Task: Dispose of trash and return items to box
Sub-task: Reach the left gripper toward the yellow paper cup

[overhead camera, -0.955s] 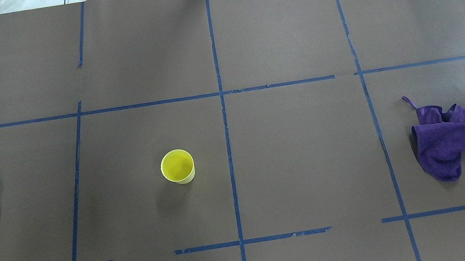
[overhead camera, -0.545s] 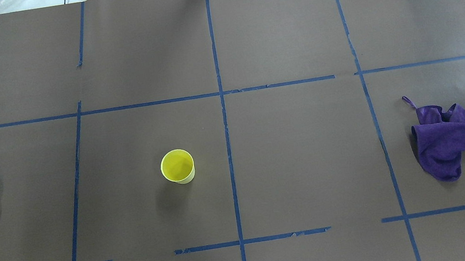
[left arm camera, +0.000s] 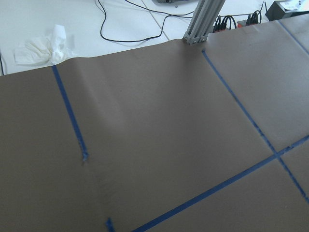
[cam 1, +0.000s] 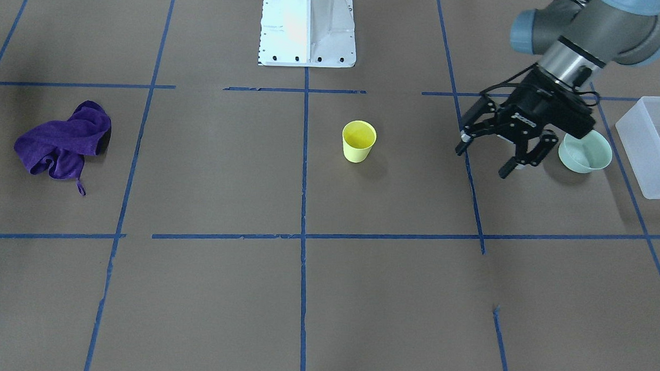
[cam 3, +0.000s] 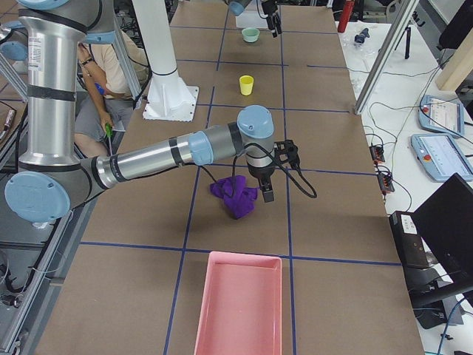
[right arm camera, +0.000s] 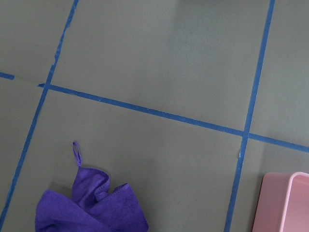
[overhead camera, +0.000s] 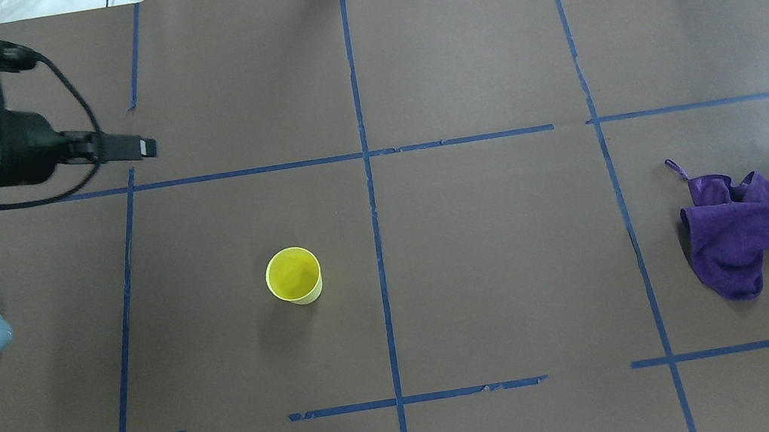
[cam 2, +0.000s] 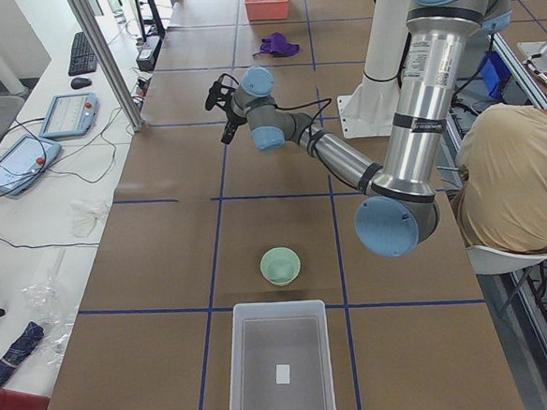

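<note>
Since a second ago left gripper swings in, jaws wide and empty, near bowl; cup stands mid-table, both outside box. Right gripper hangs by cloth, opening unclear. Nothing seems put away yet

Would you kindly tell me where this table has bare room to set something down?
The widest bare stretch lies between the yellow cup and the purple cloth, across the centre tape line. It is crowded at the robot's left end: the arm with the open left gripper reaches out above the green bowl, and the box sits just beyond it.
</note>
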Robot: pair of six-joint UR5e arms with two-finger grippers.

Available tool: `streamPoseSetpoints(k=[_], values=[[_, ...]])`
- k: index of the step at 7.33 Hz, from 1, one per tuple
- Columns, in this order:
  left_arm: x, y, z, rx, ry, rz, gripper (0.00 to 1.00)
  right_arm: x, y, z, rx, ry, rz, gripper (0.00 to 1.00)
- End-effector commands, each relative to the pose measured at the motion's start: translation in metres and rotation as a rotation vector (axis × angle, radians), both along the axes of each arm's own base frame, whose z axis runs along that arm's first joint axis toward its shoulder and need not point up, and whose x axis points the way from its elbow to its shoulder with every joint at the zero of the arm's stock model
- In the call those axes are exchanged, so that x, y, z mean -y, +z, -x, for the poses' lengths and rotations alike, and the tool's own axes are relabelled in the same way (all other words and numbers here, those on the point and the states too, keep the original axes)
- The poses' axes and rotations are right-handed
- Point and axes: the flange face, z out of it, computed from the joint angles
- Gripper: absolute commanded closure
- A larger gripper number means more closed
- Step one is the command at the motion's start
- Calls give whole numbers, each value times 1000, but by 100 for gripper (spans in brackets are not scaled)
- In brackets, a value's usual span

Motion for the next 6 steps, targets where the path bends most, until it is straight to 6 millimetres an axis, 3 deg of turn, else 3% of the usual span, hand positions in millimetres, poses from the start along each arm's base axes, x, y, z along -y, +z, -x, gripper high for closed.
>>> streamPoseSetpoints(k=[1,4,6], values=[[-56,-49,-97,122,-35,230,0,-2,4,0,-4,1,-1,0],[-91,-18,-168,148,-133,392,17,-1,9,0,-4,2,9,0],[-108,-17,-184,154,-100,396,21,-1,12,0,-5,2,15,0]])
